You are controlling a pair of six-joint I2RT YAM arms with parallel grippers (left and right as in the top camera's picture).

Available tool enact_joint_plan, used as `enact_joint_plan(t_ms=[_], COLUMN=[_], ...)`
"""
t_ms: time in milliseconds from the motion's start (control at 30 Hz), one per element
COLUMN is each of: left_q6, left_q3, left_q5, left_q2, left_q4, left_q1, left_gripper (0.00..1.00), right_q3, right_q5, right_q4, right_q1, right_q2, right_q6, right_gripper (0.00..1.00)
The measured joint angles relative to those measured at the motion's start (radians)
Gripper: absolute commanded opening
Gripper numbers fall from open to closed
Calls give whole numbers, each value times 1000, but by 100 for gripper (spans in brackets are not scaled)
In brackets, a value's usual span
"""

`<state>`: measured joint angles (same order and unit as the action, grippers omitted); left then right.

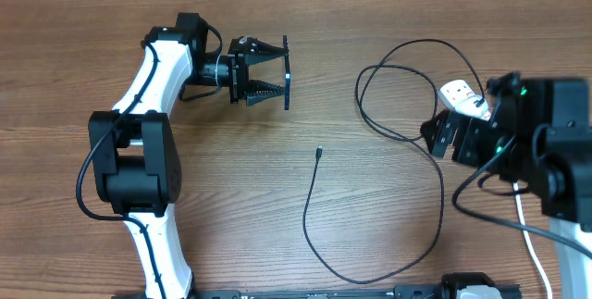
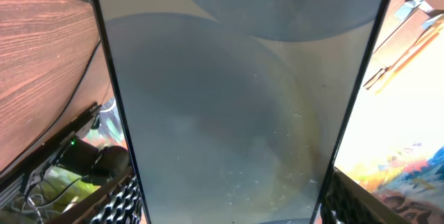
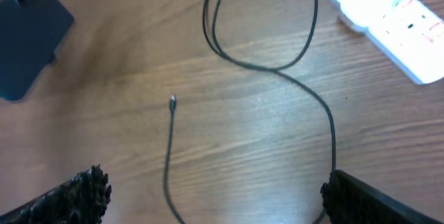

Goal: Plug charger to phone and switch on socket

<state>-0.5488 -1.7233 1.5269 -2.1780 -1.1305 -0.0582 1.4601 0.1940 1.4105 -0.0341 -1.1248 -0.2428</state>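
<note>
Left gripper (image 1: pixel 276 70): clamped on the phone (image 1: pixel 287 72), one finger on each long side. The phone is held clear of the bench (image 1: pixel 277 206), left of centre and toward the far edge, and shows edge-on from overhead. In my left wrist view its screen fills the frame, dark and grey with reflections.

Right gripper (image 3: pixel 222 207): fingers spread wide, nothing between them. It hovers over the bench near the right edge.

Charger (image 3: pixel 168 148): lies flat on the bench in loose loops, from the centre toward the right and near edges. Its plug tip (image 1: pixel 318 152) sits free at about bench centre, well apart from the phone.

Socket (image 3: pixel 395 23): on the bench toward the right edge, far half, partly under my right arm in the overhead view. A white plug sits in one outlet.
</note>
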Motion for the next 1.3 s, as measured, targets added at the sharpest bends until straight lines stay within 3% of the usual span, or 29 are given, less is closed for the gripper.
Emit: enact_joint_plan(t_ms=[733, 1300], left_q6=[-3, -3], left_q3=[0, 0], left_q5=[0, 0], left_q2=[0, 0], left_q4=[1, 1], left_q1=[0, 0], left_gripper=[63, 63], right_q3=[59, 59], right_q5=[291, 245], right_q4=[-51, -71], right_q1=[0, -2], right_q2=[-20, -27], right_q6=[49, 54], right_gripper=[100, 100])
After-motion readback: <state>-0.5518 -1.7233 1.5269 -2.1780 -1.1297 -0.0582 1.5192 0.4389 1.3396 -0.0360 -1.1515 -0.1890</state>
